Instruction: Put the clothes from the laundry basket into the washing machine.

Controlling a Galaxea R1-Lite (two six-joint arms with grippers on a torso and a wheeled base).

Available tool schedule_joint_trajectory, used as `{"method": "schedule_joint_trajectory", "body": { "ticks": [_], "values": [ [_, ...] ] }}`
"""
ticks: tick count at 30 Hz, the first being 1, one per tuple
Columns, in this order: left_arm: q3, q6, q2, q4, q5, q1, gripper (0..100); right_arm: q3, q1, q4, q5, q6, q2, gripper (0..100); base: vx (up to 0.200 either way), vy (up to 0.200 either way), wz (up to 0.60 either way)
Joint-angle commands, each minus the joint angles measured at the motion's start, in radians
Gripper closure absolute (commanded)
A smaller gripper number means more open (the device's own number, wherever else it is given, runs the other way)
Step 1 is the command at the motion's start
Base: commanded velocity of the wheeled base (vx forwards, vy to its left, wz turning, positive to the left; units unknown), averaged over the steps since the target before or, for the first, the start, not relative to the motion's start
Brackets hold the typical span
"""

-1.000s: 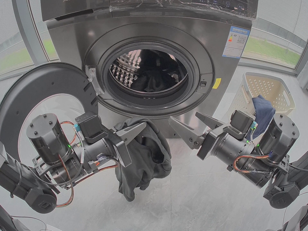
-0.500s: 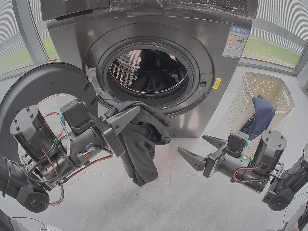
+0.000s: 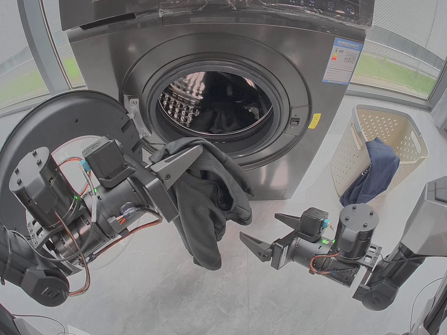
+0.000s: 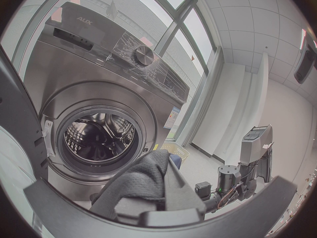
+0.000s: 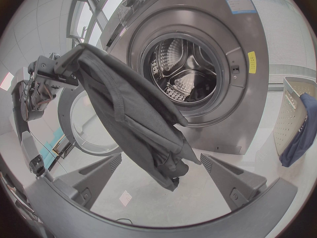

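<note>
Left claw (image 3: 193, 157) tight on dark garment (image 3: 209, 205), cloth beneath it.

Charcoal-grey garment (image 3: 209, 201), plain, no print on it. The washing machine (image 3: 111, 61) is brushed dark silver, its drum (image 3: 179, 108) bright chrome studded with dots, and there's a small yellow sticker (image 3: 314, 120). Laundry basket (image 3: 396, 136) is cream, pierced with dots and little crosses. Navy-blue cloth (image 3: 375, 170), plain. Floor (image 3: 260, 294) is pale grey.
</note>
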Motion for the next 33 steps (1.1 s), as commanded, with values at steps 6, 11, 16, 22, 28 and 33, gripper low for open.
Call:
{"method": "schedule_joint_trajectory", "body": {
  "ticks": [6, 11, 16, 22, 28, 33],
  "values": [
    [-0.006, 0.000, -0.003, 0.000, -0.001, -0.001, 100, -0.191, -0.003, -0.007, 0.002, -0.002, 0.168, 0, 0.000, 0.000, 0.00],
    [-0.006, 0.000, -0.004, 0.000, -0.001, -0.001, 100, -0.316, 0.005, -0.009, 0.003, -0.002, 0.248, 0, 0.000, 0.000, 0.00],
    [-0.006, 0.000, -0.003, -0.002, -0.001, 0.000, 100, -0.371, 0.011, -0.040, 0.005, -0.002, 0.269, 100, 0.000, 0.000, 0.00],
    [-0.003, 0.000, 0.011, 0.000, -0.003, 0.034, 100, -0.263, -0.008, -0.087, 0.011, -0.002, 0.163, 100, 0.000, 0.000, 0.00],
    [-0.005, 0.000, 0.029, -0.002, 0.008, 0.065, 100, -0.099, -0.043, -0.072, 0.011, -0.027, -0.049, 100, 0.000, 0.000, 0.00],
    [0.000, 0.000, 0.042, 0.000, 0.031, 0.081, 100, -0.061, -0.060, -0.017, 0.011, -0.030, -0.196, 100, 0.000, 0.000, 0.00]
  ]
}}
